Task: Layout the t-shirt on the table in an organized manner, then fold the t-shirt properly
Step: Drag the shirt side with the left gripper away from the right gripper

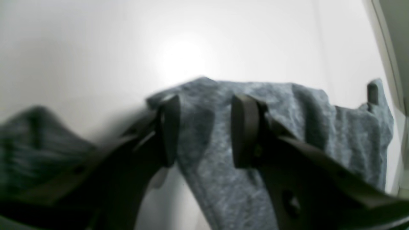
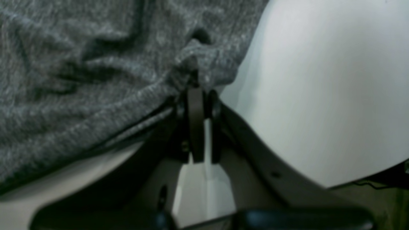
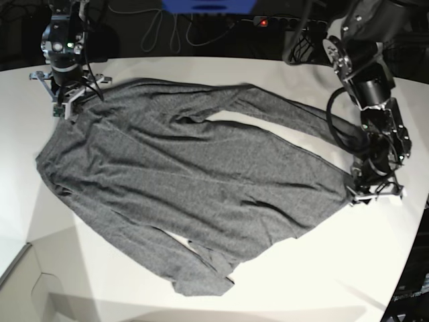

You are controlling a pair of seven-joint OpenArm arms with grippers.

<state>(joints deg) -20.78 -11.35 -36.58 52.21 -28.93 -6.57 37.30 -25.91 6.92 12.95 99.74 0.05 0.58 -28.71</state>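
Observation:
The dark-grey t-shirt [image 3: 188,181] lies spread across the white table [image 3: 322,268], with its long sleeves running toward the right and toward the front. At the back left, my right gripper [image 3: 67,107] is shut on a bunched fold of the t-shirt [image 2: 80,80]; the wrist view shows the cloth pinched at the tip of the gripper [image 2: 195,81]. My left gripper [image 3: 358,190] stands at the shirt's right edge. Its jaws are open in the left wrist view [image 1: 206,102], with the t-shirt [image 1: 287,127] lying on the table [image 1: 159,38] between and beyond them.
Cables and a power strip with a red light [image 3: 263,22] run along the back beyond the table. The table's curved edge [image 3: 409,221] passes close to the left arm. The table edge [image 1: 388,48] also shows at the right of the left wrist view.

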